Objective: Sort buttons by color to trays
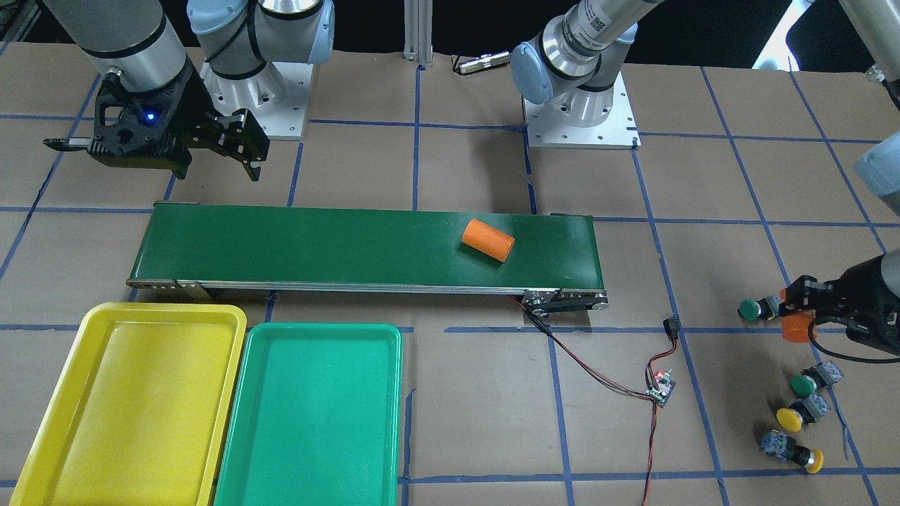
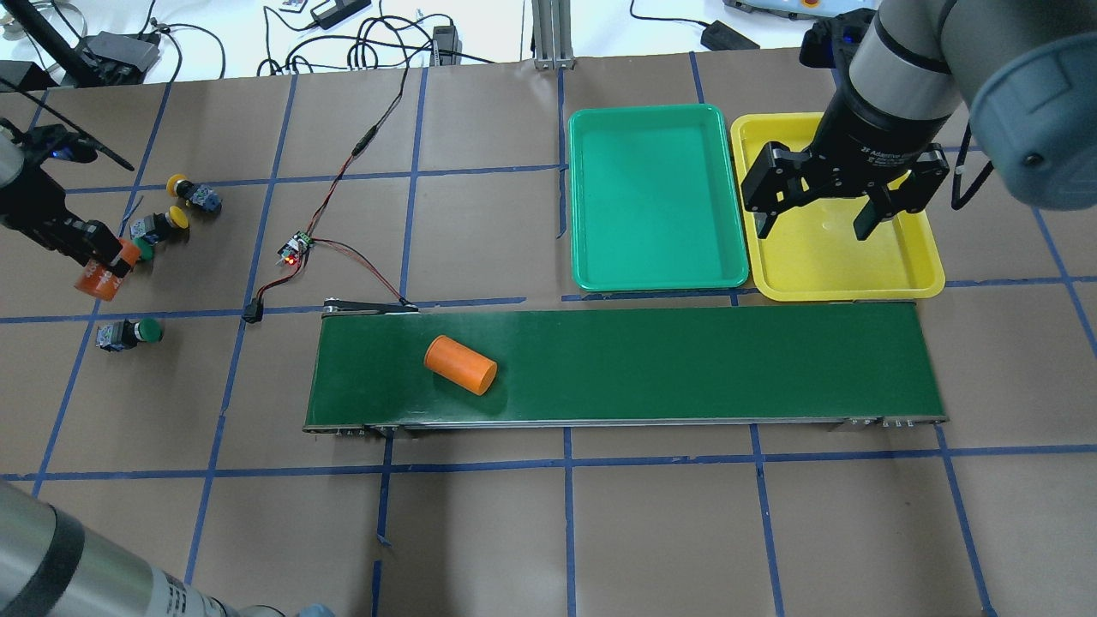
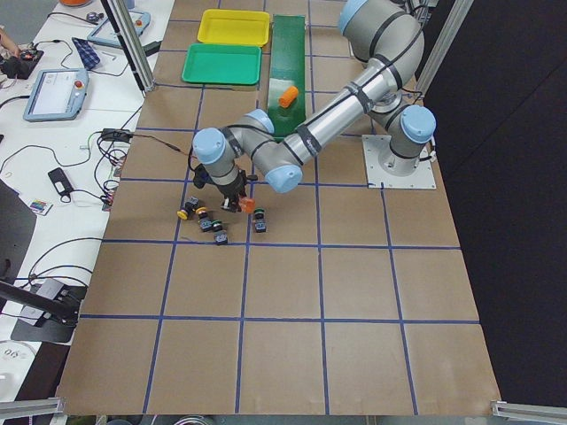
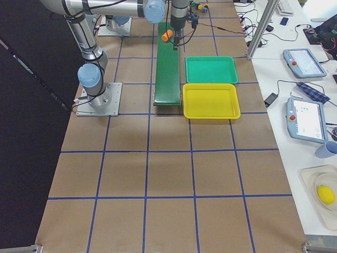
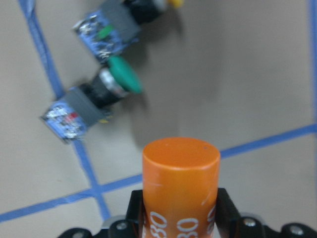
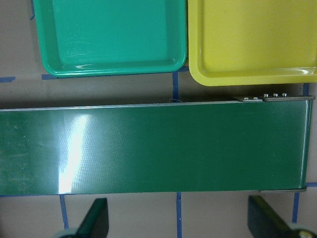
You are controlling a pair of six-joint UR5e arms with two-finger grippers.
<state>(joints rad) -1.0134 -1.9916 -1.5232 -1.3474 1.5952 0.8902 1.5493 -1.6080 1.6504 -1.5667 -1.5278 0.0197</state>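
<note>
- My left gripper [image 1: 798, 316] is clamped on an orange cylinder [image 5: 181, 183], not on a button.
- The nearest green button [image 5: 99, 96] lies just ahead-left of it, with its long axis diagonal.
- My right gripper [image 2: 814, 224] hangs wide open, well apart from the buttons, near the yellow tray [image 2: 848, 294]. The left arm is nearer.

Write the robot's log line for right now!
left gripper: shut on orange cylinder | right gripper: open | buttons: four on table | green tray, yellow tray: empty
</note>
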